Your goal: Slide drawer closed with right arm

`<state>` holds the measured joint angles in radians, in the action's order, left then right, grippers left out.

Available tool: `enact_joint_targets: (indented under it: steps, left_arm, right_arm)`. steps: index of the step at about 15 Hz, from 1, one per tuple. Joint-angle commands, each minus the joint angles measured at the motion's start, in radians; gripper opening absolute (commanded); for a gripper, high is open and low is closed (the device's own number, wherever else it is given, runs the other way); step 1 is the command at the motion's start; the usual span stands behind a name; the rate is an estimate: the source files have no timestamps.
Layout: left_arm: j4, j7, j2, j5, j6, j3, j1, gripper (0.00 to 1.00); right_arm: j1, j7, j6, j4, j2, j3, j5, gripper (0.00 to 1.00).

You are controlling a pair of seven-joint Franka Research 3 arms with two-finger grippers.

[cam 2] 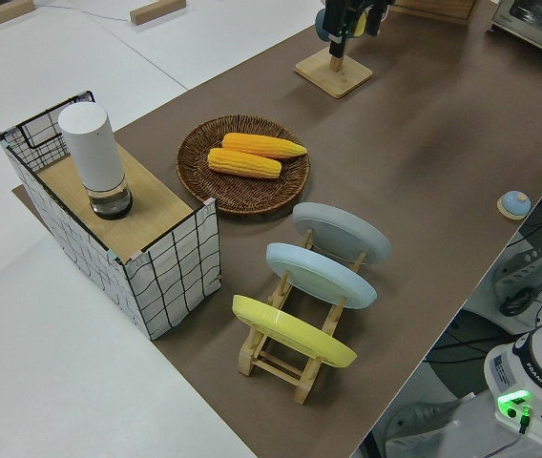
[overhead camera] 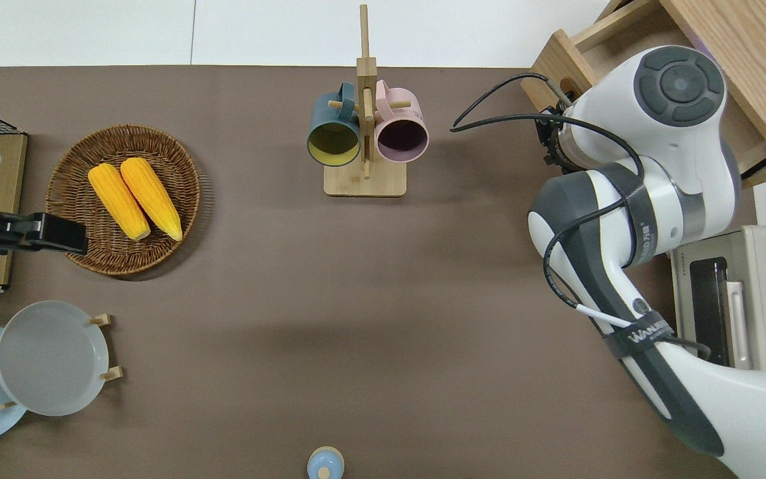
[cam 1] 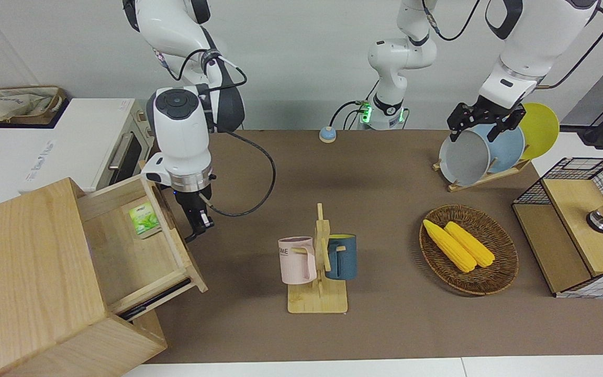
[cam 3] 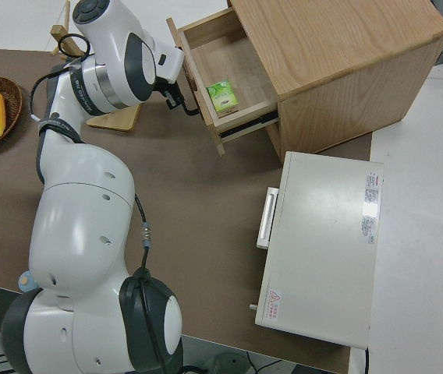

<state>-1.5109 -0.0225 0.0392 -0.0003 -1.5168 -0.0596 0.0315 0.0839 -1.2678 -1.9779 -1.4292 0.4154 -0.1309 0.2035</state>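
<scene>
The wide, shallow light-wood drawer (cam 1: pixel 139 246) stands pulled out at lower left of the front view. The right tool (cam 1: pixel 199 226), shut, holds nothing beside its front; push squarely inward.

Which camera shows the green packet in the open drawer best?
The front view: the green packet lies unobstructed on the drawer floor. The right side view shows it too, smaller. Overhead, the right arm covers it; the left side view misses it.
</scene>
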Motion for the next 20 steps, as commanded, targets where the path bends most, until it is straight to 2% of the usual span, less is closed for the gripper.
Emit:
enact_joint_targets:
  steps: [1, 5, 7, 10, 12, 16, 20]
  left_arm:
    - [0.026, -0.01, 0.011, 0.017, 0.02, -0.006, 0.004, 0.99]
    - [0.024, -0.01, 0.011, 0.017, 0.02, -0.006, 0.004, 0.99]
    - [0.024, -0.01, 0.011, 0.017, 0.02, -0.006, 0.004, 0.99]
    - [0.024, -0.01, 0.011, 0.017, 0.02, -0.006, 0.004, 0.99]
    - [0.026, -0.01, 0.011, 0.017, 0.02, -0.006, 0.004, 0.99]
    - [0.024, -0.01, 0.011, 0.017, 0.02, -0.006, 0.004, 0.99]
    - [0.024, -0.01, 0.011, 0.017, 0.02, -0.006, 0.004, 0.99]
  right_arm:
    - [-0.076, 0.08, -0.056, 0.003, 0.006, -0.024, 0.022, 0.0]
    - [-0.134, 0.134, -0.105, 0.001, 0.008, -0.03, 0.019, 0.0]
    - [-0.167, 0.134, -0.177, 0.003, 0.016, -0.03, 0.017, 0.0]
    - [-0.205, 0.205, -0.187, 0.003, 0.036, -0.038, 0.016, 0.0]
    - [-0.231, 0.24, -0.248, 0.003, 0.046, -0.039, 0.016, 0.0]
    - [-0.242, 0.283, -0.263, 0.003, 0.052, -0.041, 0.014, 0.0]
    - [-0.228, 0.274, -0.251, 0.003, 0.051, -0.041, 0.01, 0.0]
